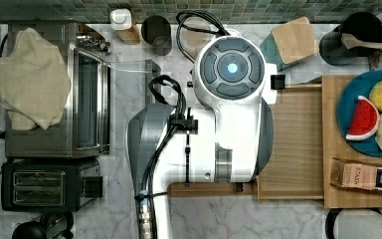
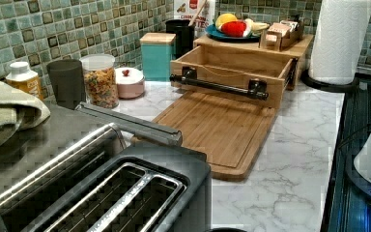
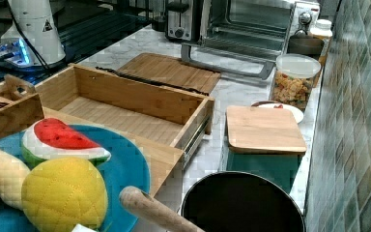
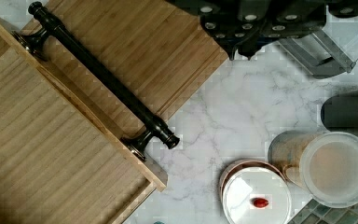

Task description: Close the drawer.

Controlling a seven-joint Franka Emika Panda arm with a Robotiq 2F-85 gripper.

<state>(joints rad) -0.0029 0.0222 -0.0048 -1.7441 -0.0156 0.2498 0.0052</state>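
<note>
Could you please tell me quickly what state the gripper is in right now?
Gripper: closed; it holds nothing and hangs clear of the open drawer.

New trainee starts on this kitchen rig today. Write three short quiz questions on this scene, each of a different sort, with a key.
1. True or false: the light-wood rectangular drawer is pulled out.
2. What lies on the marble counter below the drawer's dark metal bar handle? A) flat wooden cutting board B) folded cloth C) blue plate
3. Fill in: inside, the drawer is ____.

Key: 1 true. 2 A, the flat wooden cutting board. 3 empty.
</note>
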